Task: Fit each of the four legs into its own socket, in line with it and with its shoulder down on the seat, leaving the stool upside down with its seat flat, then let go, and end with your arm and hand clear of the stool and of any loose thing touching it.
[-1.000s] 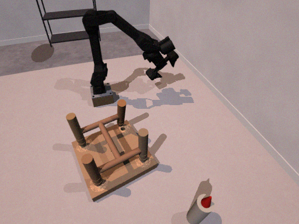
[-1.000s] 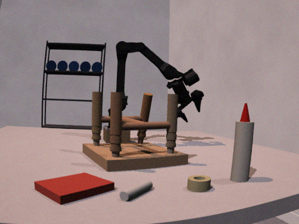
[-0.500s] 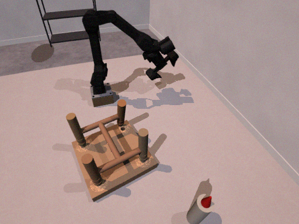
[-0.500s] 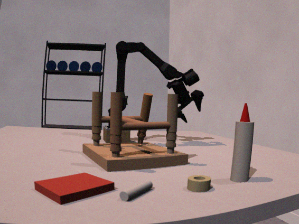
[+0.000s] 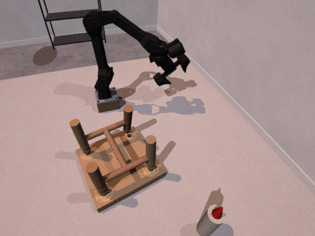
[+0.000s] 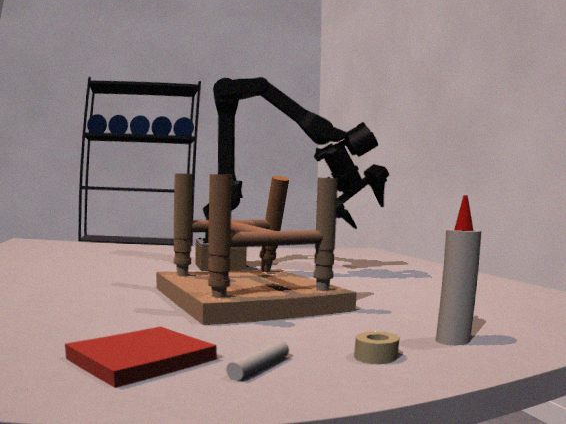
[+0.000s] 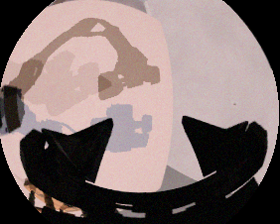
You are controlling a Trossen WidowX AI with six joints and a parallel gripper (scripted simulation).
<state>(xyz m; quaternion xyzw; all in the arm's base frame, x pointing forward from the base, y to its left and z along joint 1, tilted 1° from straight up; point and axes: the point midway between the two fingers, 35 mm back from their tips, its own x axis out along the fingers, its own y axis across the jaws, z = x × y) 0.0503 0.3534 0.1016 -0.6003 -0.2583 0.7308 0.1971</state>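
The stool lies upside down with its square wooden seat [image 5: 119, 167] flat on the table; it also shows in the exterior view [image 6: 255, 295]. Four brown legs stand at its corners, joined by an H of stretchers [image 5: 115, 147]. Three legs stand upright. The back leg [image 5: 128, 117] nearest the arm's base leans in the exterior view [image 6: 275, 215], and a dark socket hole [image 5: 129, 135] shows beside its foot. My gripper [image 5: 173, 72] [image 6: 365, 209] is open and empty. It hangs in the air behind and to the right of the stool, apart from it. The wrist view shows tabletop, shadows and some of the wall between the fingers.
A red flat block [image 6: 140, 352], a lying grey cylinder [image 6: 257, 361] and a tan ring [image 6: 377, 346] lie in front of the stool. A grey post with a red cone [image 6: 458, 285] stands at the right. A black shelf [image 6: 140, 160] stands behind; the wall runs close on the right.
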